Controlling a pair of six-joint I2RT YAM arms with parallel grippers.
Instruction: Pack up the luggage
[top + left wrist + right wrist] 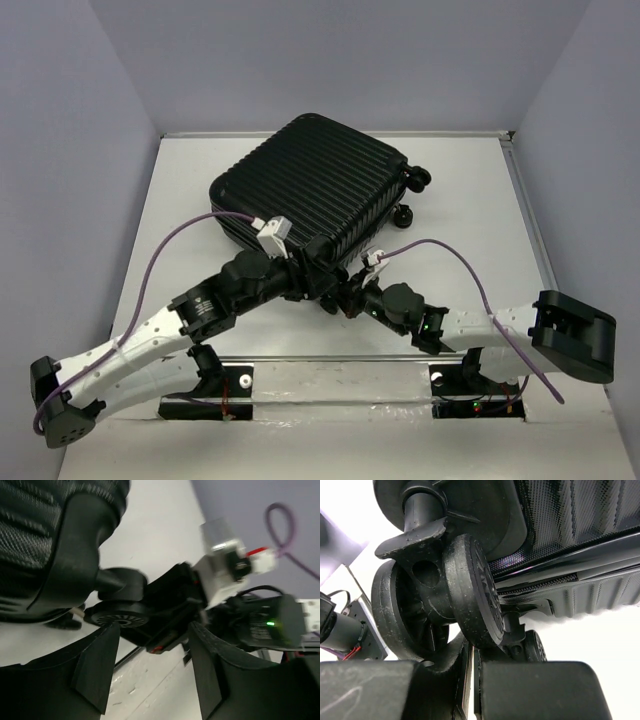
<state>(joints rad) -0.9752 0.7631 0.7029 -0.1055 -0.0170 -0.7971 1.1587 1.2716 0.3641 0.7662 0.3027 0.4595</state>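
The luggage (315, 190) is a black ribbed hard-shell suitcase lying shut on the white table, its near corner towards the arms. My left gripper (313, 278) is at that corner. In the left wrist view it (152, 652) is open and empty, with a caster wheel (117, 614) just beyond its fingertips and the suitcase corner (55, 545) above. My right gripper (350, 296) is beside it at the same corner. In the right wrist view it (476, 652) is shut, its tips right under a caster wheel (470, 592) below the ribbed shell (580, 520).
Two more caster wheels (417, 179) stick out on the suitcase's right side. Grey walls close the table (470, 220) at the back and sides. The right arm's wrist camera (222, 555) is close in front of the left gripper. A taped strip (330, 380) runs along the near edge.
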